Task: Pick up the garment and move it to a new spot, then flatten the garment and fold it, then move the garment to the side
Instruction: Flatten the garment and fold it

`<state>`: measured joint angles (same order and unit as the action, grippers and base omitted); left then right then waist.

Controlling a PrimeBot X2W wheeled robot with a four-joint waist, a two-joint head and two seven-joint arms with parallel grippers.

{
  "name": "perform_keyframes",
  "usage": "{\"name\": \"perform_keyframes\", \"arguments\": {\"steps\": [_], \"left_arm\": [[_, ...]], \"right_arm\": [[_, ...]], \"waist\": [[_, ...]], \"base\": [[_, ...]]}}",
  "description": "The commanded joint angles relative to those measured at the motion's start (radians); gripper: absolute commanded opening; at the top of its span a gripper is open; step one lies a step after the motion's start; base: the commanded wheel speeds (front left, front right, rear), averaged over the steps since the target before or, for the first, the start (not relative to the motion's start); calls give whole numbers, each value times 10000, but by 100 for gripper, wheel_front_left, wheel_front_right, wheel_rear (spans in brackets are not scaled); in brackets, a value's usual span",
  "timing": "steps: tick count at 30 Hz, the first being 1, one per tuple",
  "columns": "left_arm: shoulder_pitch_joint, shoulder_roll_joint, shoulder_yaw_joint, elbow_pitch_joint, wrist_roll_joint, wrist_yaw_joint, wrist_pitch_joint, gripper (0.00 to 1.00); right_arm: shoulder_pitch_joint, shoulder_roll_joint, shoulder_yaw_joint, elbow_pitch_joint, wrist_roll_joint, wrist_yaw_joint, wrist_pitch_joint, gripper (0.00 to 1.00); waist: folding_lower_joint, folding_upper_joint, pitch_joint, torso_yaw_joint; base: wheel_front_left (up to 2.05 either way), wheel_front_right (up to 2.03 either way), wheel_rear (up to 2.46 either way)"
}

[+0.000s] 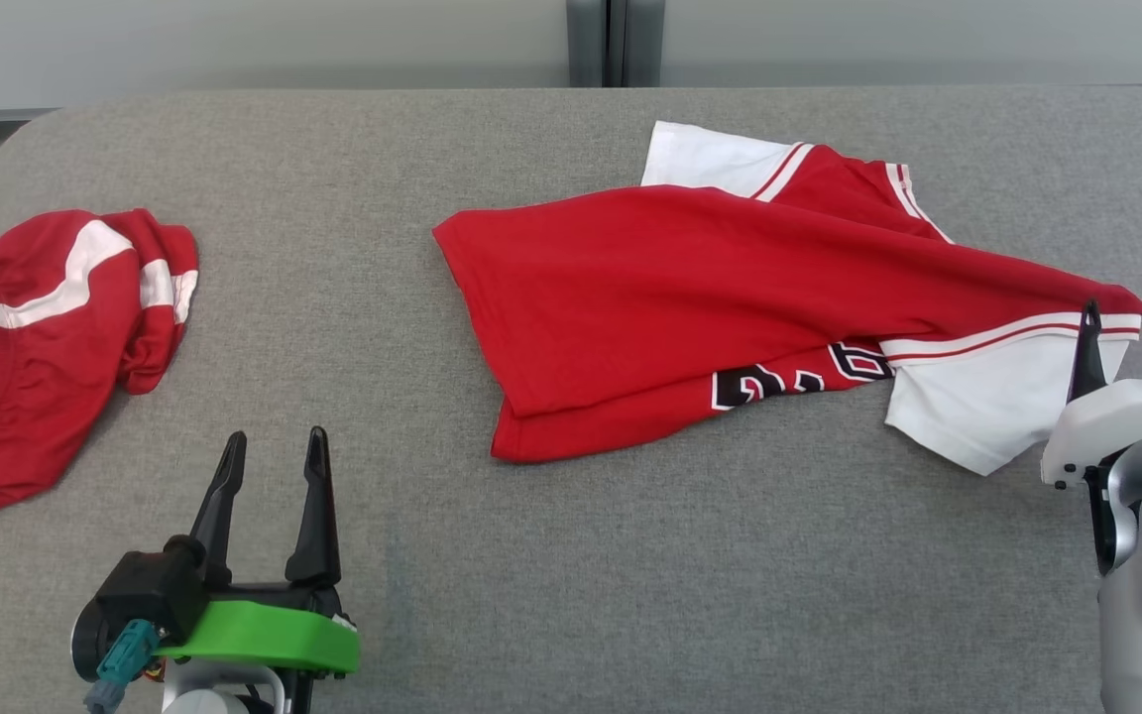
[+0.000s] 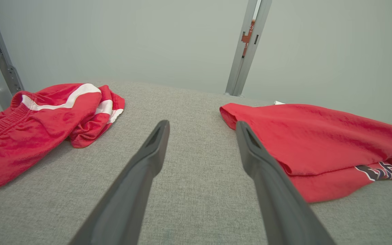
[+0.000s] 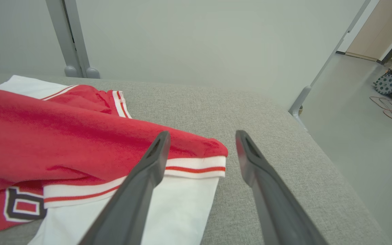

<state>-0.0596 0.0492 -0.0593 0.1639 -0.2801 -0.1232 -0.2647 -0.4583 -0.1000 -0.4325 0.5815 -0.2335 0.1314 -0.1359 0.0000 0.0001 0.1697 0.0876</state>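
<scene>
A red jersey with white sleeves and red-striped white trim lies on the grey cloth-covered counter, right of the middle and reaching toward the far edge. It is loosely doubled over: a broad red panel lies on top, and part of a black-and-white number shows along its near edge. One white sleeve sticks out at the far side, another at the near right. The right fingers stand spread at the jersey's right end, beside the striped band above the near white sleeve. In the right wrist view those fingers are wide apart; one crosses over the band and sleeve of the jersey, the band's corner lies in the gap, and nothing is pinched. The left fingers are spread and empty at the near left, over bare counter. From the left wrist, these fingers point between the jersey and a crumpled red-and-white garment at the far left.
</scene>
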Motion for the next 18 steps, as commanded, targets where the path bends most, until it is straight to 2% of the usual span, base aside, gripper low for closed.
{"name": "perform_keyframes", "arguments": {"steps": [1, 4, 8, 12, 18], "left_arm": [[-146, 23, 75, -13, 119, -25, 5, 100], [-24, 23, 177, 6, 107, -24, 5, 100], [135, 21, 406, -25, 138, 1, 5, 100], [245, 23, 578, -95, 177, 0, 5, 100], [452, 23, 785, -172, 183, 37, 5, 100]], "right_arm": [[131, 37, 72, -201, -215, -14, -273, 100], [424, 181, 414, -617, -508, -14, -751, 100], [911, 284, 1391, -1304, -428, -14, -1166, 100], [1551, 347, 2520, -2093, -105, -14, -1291, 100], [2499, 387, 3557, -3038, 451, -14, -1293, 100]], "waist": [[0, -1, -20, -3], [0, -1, -131, -62], [0, -1, -319, -264], [0, -1, -522, -479], [0, -1, -847, -797]], "base": [[0, 0, 0], [0, 0, 0], [0, 0, 0], [0, 0, 0], [0, 0, 0]]}}
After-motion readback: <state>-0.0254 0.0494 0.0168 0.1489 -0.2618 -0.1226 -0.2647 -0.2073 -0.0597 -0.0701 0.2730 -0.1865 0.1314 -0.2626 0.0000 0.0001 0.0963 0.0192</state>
